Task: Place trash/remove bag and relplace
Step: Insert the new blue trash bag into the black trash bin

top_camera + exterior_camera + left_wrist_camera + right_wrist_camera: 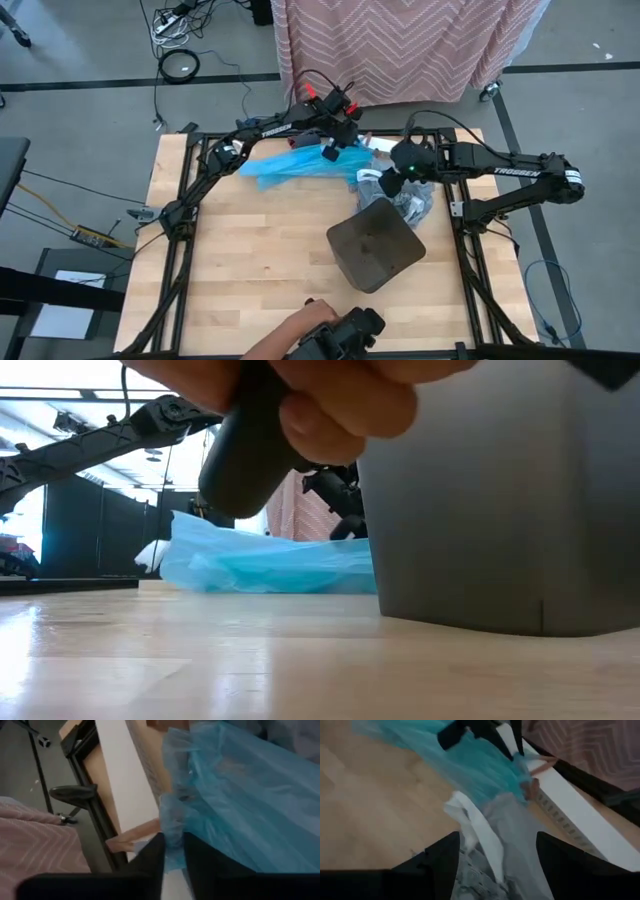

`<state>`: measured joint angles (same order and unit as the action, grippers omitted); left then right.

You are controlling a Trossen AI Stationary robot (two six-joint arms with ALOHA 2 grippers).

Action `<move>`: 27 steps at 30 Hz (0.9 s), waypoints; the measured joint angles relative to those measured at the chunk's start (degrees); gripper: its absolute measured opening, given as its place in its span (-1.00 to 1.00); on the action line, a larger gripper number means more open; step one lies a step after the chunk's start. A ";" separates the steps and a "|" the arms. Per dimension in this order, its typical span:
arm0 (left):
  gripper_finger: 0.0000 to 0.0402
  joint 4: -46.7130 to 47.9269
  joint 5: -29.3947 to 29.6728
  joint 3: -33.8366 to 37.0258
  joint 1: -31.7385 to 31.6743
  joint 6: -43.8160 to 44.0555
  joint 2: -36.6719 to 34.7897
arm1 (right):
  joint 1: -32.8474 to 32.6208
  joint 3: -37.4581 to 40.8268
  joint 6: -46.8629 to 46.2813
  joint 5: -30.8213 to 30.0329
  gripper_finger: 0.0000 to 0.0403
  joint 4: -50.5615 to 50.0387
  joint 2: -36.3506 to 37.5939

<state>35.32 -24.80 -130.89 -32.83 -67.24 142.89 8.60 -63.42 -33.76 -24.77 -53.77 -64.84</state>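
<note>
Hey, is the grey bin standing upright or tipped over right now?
Standing squarely rather than tipped over. The high view shows the grey bin from above, standing flat and turned at an angle on the wooden table, its flat dark face visible; mouth or base, cannot tell.

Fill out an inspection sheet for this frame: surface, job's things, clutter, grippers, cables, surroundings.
Surface: wooden table, mostly bare at the near left.
Job's things: dark grey bin standing on the table; grey bag bunched by its far side. Loose trash: nothing seen.
Clutter: blue plastic bag spread along the far edge.
Grippers: left gripper pinching the blue bag's edge; right gripper open over the grey bag.
Cables: black leads on the floor behind the table; more at the left.
Surroundings: pink patterned cloth behind the table; a person's hand holding a dark object at the near edge.
</note>
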 joint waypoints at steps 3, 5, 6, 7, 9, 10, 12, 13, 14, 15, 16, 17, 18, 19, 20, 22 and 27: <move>-0.89 0.79 -0.40 0.00 0.54 0.37 0.00 | -0.02 0.00 0.44 2.42 0.20 2.37 -0.02; -0.96 0.97 -0.36 0.00 1.16 1.16 0.00 | -0.29 0.00 0.46 3.58 0.18 3.35 -0.02; -0.96 0.94 -0.11 0.00 1.49 1.58 0.00 | -0.51 0.00 0.48 3.76 0.17 3.80 -0.02; -0.97 0.86 1.11 0.00 1.83 2.24 0.00 | -0.78 0.00 0.48 3.78 0.16 4.45 -0.02; -0.98 1.69 4.83 0.00 2.26 4.59 -0.44 | -1.32 0.00 0.98 3.78 0.13 5.53 -0.02; -0.98 2.57 7.26 0.00 2.37 4.82 -0.93 | -1.50 0.00 1.62 3.77 0.11 6.07 -0.02; -0.98 5.19 10.51 0.00 2.20 4.69 -2.44 | -1.85 0.00 3.39 3.63 0.08 7.58 -0.02; -0.99 6.39 11.82 -0.02 2.08 4.67 -3.31 | -1.88 0.00 4.13 3.49 0.07 8.34 -0.02; -0.99 7.96 13.00 -0.02 1.92 4.66 -4.13 | -1.87 0.00 4.65 3.42 0.06 9.18 -0.02; -0.99 9.34 13.91 -0.02 1.78 4.74 -4.90 | -1.86 0.00 5.08 3.35 0.05 9.88 -0.02; -0.99 10.71 14.43 -0.02 1.65 5.15 -5.64 | -1.86 0.00 5.40 3.32 0.04 10.47 -0.02; -0.99 12.03 14.69 -0.02 1.44 6.00 -6.32 | -1.86 0.00 5.46 3.32 0.03 10.74 -0.02; -0.99 13.22 14.67 -0.02 1.33 6.69 -6.98 | -1.86 0.00 5.48 3.29 0.02 10.99 -0.02; -0.99 14.20 14.71 -0.02 1.18 7.76 -7.74 | -1.86 0.00 5.51 3.02 0.02 11.16 -0.02; -0.99 15.30 14.72 -0.02 1.07 8.76 -8.68 | -1.87 0.00 5.53 2.35 0.01 11.02 -0.02; -0.99 17.72 14.72 -0.02 1.02 9.85 -10.78 | -1.86 0.00 5.53 0.01 0.00 10.67 -0.02; -1.00 21.90 16.18 -0.02 1.35 12.00 -16.80 | -1.81 0.00 7.13 -6.33 0.00 10.03 -0.02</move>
<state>57.22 -8.62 -130.91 -31.48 -55.24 126.09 6.79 -63.42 -26.63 -31.11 -43.74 -64.86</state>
